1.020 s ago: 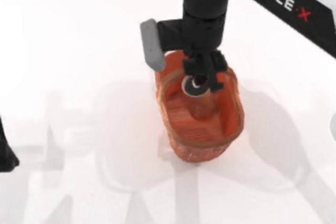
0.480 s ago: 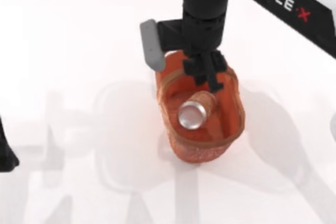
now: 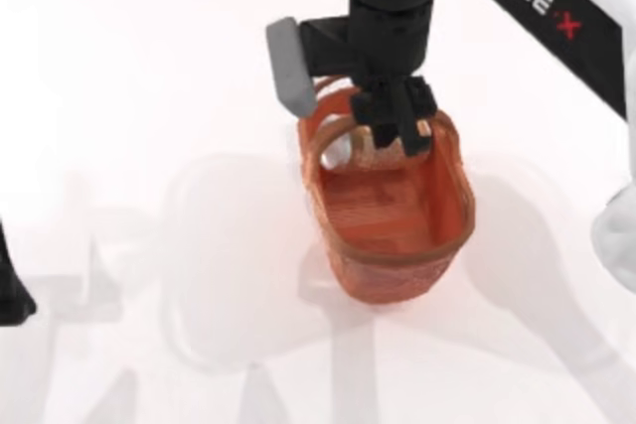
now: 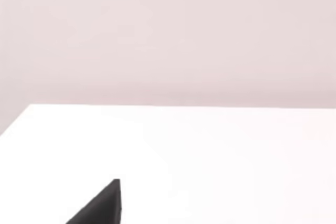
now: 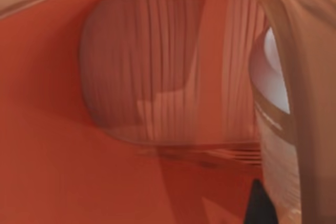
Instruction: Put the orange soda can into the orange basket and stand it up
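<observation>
1. The right pincer [image 3: 399, 131], a black blocky thing on the AgileX arm, hangs over the far end of the orange basket [image 3: 343, 235], right down at rim level.
2. Clenched or released? I cannot tell: its tips are bunched dark against the weave.
3. The basket sits near the middle of the worktop [image 3: 149, 126], a long oval of orange wicker with a smooth brown rim. An arched brown handle stands up at its far end.
4. Its ribbed floor is bare along the middle and at the near end.
5. The orange soda can [image 3: 337, 152] is barely showing. There's a pale silvery patch inside the basket's far end, framed under that handle arch, just beside the pincer.
6. Upright or lying on its side? That cannot be told from here.
7. The right wrist view is full of orange. It shows a curved wall, fine upright ribs and a brown band crossing a pale rounded shape.
8. The left arm [image 3: 10, 290] is parked at the worktop's left edge. Only a dark wedge of the left pincer [image 4: 102, 205] shows over the plain white surface, so I cannot tell its state either.
</observation>
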Controlling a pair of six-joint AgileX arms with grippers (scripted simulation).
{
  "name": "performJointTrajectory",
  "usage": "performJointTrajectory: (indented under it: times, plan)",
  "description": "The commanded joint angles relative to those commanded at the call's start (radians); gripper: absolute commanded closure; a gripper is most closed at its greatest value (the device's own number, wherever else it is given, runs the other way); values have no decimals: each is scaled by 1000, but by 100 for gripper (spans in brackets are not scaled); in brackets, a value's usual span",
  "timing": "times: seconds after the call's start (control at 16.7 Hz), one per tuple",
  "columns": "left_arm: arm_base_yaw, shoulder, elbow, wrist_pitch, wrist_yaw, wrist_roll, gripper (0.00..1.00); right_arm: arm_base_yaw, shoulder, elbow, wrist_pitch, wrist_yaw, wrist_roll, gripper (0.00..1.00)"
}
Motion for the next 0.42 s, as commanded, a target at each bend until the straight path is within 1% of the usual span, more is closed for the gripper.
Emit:
performJointTrajectory:
  times: [0.24, 0.42]
  plan:
    - [0, 0, 0, 0, 0, 0, 0, -10, 53, 209, -137, 1, -15, 100]
    - [0, 0, 0, 0, 0, 0, 0, -15, 67, 256, -179, 1, -16, 100]
